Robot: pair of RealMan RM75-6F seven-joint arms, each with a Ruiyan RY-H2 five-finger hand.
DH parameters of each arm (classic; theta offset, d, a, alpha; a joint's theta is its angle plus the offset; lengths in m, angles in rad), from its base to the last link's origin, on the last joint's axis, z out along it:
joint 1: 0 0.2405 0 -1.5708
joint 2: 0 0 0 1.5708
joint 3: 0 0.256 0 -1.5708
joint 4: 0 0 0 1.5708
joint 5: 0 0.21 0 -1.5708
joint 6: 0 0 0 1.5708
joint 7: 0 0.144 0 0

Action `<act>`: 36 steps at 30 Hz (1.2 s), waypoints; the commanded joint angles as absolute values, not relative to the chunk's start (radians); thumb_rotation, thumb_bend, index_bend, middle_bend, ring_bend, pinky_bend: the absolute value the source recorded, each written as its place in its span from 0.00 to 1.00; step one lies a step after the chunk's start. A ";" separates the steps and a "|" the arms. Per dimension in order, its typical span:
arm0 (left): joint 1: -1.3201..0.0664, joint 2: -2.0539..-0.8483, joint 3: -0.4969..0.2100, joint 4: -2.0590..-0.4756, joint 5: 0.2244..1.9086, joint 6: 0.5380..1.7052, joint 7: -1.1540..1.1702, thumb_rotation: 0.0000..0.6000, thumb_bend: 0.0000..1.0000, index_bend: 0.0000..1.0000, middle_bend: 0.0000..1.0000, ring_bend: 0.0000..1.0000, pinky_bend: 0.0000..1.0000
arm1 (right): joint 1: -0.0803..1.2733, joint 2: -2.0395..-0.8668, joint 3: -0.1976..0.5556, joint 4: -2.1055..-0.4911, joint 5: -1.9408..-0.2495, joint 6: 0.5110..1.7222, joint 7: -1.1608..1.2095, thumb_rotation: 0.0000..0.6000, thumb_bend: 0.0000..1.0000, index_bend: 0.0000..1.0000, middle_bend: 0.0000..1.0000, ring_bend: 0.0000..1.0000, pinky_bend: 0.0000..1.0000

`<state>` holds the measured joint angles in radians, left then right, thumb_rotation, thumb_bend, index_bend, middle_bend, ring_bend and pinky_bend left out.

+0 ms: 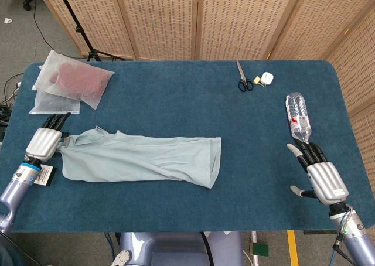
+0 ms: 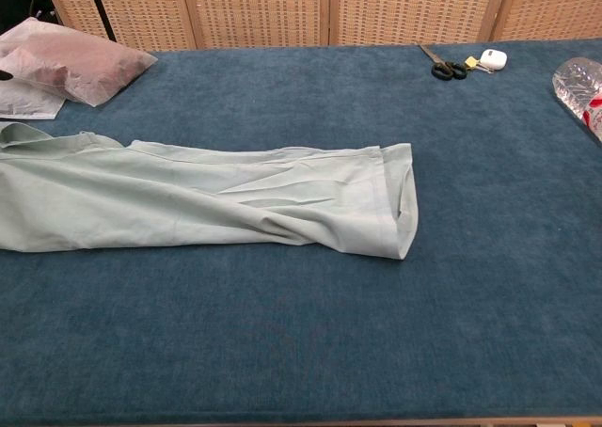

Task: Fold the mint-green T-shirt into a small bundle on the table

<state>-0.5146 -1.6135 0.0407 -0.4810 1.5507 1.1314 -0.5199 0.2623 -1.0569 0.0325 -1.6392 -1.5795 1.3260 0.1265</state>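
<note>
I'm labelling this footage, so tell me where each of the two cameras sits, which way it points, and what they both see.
Head view: high above the near table edge, looking steeply down; the left hand holds the mint-green T-shirt by its end, the right hand hovers open.
Chest view: low at the near edge, looking across the table toward the wicker screens; no hand clearly shows.
Shared: T-shirt, scissors, water bottle, plastic bags.
</note>
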 commanded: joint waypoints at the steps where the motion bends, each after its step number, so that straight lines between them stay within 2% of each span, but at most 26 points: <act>1: -0.515 -1.588 0.022 -0.454 1.530 1.115 -0.543 1.00 0.87 0.74 0.00 0.00 0.00 | 0.263 -1.057 0.033 -1.640 -1.578 1.325 0.125 1.00 0.04 0.00 0.00 0.00 0.00; 13: -0.510 -1.516 -0.002 -0.400 1.497 1.056 -0.510 1.00 0.87 0.74 0.00 0.00 0.00 | 0.262 -1.054 0.033 -1.642 -1.582 1.327 0.131 1.00 0.04 0.00 0.00 0.00 0.00; 36: -0.479 -1.539 -0.062 -0.213 1.406 0.837 -0.528 1.00 0.88 0.74 0.00 0.00 0.00 | 0.259 -1.050 0.031 -1.648 -1.588 1.334 0.128 1.00 0.04 0.00 0.00 0.00 0.00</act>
